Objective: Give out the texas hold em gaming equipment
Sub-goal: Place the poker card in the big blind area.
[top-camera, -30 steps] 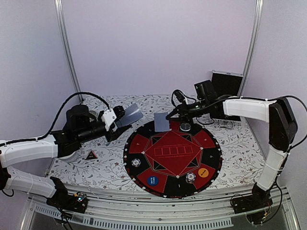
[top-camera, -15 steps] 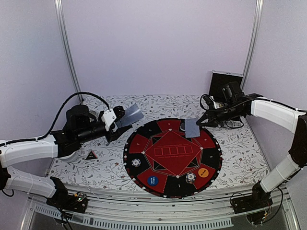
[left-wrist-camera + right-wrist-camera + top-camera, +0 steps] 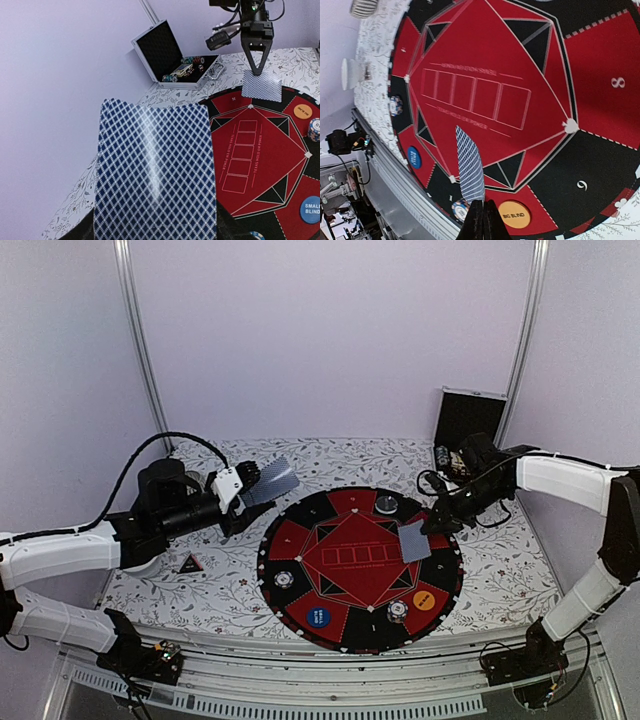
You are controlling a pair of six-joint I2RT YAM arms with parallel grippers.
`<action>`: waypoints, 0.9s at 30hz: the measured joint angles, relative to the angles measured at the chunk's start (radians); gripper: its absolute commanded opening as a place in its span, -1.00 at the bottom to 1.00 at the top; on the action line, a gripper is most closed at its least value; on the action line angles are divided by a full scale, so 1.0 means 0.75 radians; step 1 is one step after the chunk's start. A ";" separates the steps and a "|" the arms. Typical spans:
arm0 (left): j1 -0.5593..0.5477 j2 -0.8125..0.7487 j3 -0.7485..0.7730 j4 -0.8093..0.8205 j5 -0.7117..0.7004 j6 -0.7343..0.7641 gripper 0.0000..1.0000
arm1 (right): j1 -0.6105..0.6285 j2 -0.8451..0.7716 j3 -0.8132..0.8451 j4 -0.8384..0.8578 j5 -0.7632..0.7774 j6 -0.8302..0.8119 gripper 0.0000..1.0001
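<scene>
My left gripper (image 3: 247, 487) is shut on a stack of grey-blue-backed cards (image 3: 270, 481) and holds it above the table left of the round poker mat (image 3: 345, 585). In the left wrist view the cards (image 3: 155, 170) hide the fingers. My right gripper (image 3: 433, 524) is shut on a single card (image 3: 414, 541) held low over the mat's right side; the right wrist view shows that card (image 3: 470, 167) edge-on. Striped chips (image 3: 284, 579) (image 3: 398, 611) (image 3: 386, 504) sit on the mat. A blue disc (image 3: 317, 617) and an orange disc (image 3: 424, 600) lie near its front edge.
An open black silver-edged case (image 3: 465, 425) with chips inside stands at the back right, cables beside it. A small black-and-red triangle (image 3: 189, 563) lies on the floral cloth at the left. A ribbed grey cup (image 3: 364, 7) shows in the right wrist view.
My right gripper has carried its card from the mat's far left edge rightwards and nearer, down over the mat's right side. The left arm and its cards have not moved.
</scene>
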 measured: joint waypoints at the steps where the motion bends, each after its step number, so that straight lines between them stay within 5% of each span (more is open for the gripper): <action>1: 0.000 0.000 0.000 0.000 -0.001 0.000 0.13 | 0.000 0.020 -0.006 -0.025 0.031 -0.015 -0.95; 12: 0.000 0.000 0.000 0.000 -0.002 0.001 0.14 | 0.000 0.106 0.136 -0.224 0.314 -0.315 -0.95; 27: 0.000 0.000 -0.001 0.000 0.001 0.001 0.14 | 0.000 0.242 0.104 -0.287 0.303 -1.099 -0.95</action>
